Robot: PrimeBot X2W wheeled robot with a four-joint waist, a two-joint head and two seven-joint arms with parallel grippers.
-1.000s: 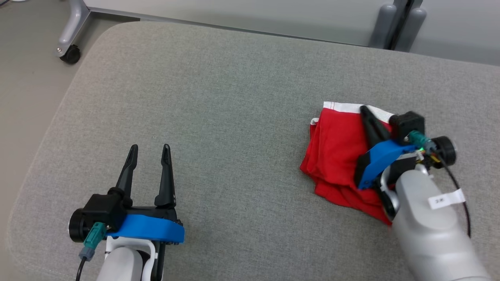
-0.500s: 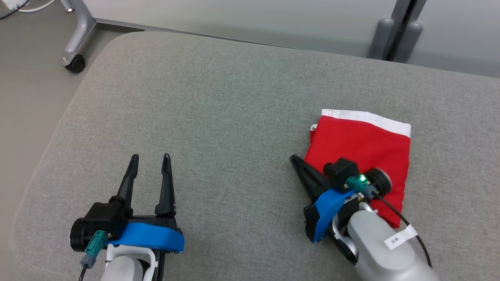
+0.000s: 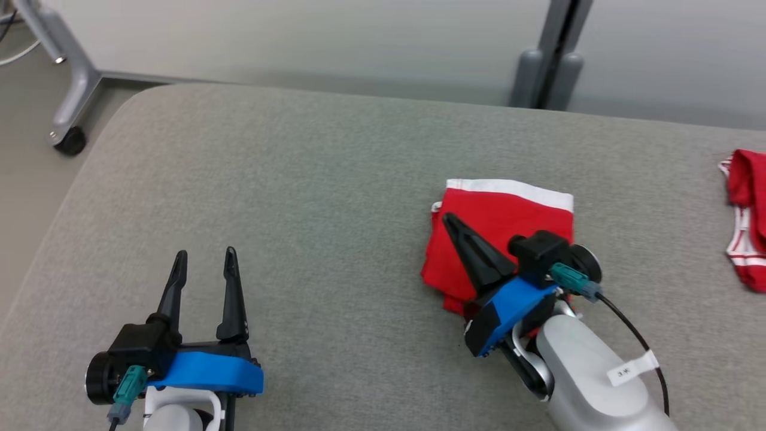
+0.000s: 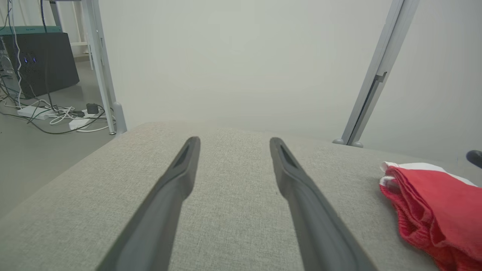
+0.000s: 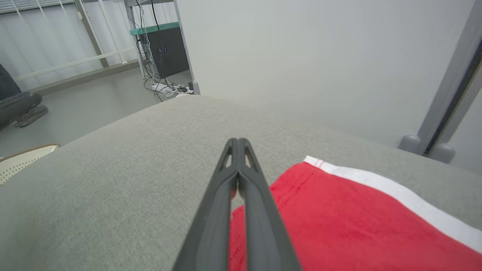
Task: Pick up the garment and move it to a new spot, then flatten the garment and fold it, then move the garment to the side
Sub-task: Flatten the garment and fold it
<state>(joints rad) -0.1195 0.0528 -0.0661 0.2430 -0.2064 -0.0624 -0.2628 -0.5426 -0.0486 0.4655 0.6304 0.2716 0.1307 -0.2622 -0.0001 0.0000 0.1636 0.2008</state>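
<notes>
The garment (image 3: 502, 230) is a red piece with a white waistband, folded into a small square on the grey cushion (image 3: 335, 197). It also shows at the right edge of the left wrist view (image 4: 437, 210) and under my right fingers (image 5: 339, 229). My right gripper (image 3: 450, 220) is shut, its two fingers pressed together with nothing between them, hovering over the garment's left part. My left gripper (image 3: 203, 257) is open and empty near the cushion's front left, well away from the garment.
A second red and white garment (image 3: 745, 224) lies at the cushion's far right edge. A grey post (image 3: 547, 66) stands behind the cushion against a pale wall. A wheeled frame leg (image 3: 66, 140) and cables sit on the floor to the left.
The head camera has swung right, bringing a second red garment into view. My shut right gripper slid off the folded garment toward its left side and now hovers over its left part.
</notes>
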